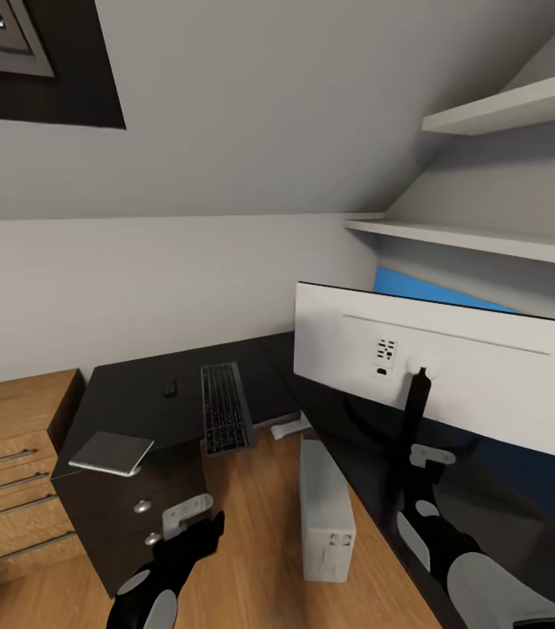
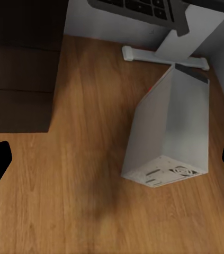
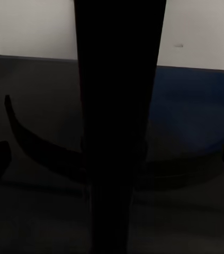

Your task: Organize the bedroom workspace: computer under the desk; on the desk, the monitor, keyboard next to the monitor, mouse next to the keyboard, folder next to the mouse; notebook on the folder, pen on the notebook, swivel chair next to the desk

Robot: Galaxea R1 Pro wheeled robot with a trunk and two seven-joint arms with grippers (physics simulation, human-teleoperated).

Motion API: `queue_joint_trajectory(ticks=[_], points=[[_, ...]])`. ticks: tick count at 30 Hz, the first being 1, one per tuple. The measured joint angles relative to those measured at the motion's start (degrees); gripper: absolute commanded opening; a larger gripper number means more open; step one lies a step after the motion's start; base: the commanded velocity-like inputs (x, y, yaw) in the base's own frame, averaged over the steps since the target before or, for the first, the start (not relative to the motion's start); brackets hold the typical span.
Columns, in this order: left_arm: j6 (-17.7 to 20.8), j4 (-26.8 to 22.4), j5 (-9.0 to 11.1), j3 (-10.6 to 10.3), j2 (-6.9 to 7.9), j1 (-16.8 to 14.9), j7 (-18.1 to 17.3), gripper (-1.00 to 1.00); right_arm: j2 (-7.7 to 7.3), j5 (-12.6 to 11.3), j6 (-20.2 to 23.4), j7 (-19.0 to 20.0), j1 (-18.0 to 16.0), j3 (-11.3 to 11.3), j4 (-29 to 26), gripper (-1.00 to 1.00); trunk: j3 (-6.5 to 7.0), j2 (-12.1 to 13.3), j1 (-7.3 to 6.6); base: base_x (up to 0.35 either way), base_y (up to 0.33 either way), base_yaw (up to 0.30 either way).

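While the monitor (image 1: pixel 452 367) stands on the desk (image 1: pixel 137 397) with its white back toward the camera, right gripper (image 1: pixel 419 454) sits at its thin black stand (image 3: pixel 117 127), jaws spread and not clamped; top-heavy, fragile panel, so grasp the stiff stand low; left gripper (image 1: pixel 191 517) released over the floor near the computer (image 2: pixel 170 132)

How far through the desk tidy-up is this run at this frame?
Done, apparently: keyboard and mouse lie on the desk; the notebook rests at its corner. The computer stands on the floor by the desk's edge. In hand: the right gripper is at the monitor stand; whether it grips is unclear. Left, judging by these views: folder, pen, chair.
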Motion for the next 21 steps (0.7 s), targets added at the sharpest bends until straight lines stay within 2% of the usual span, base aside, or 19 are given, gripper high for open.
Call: queue_joint_trajectory(ticks=[21], points=[[0.0, 0.0, 0.0, 0.04, 0.08, -0.01, 0.0, 1.0, -0.03, 0.0, -0.01, 0.0, 0.0, -0.07, 0.04, 1.0, 0.0, 0.0, 0.0, 0.068, -0.026, 0.0]])
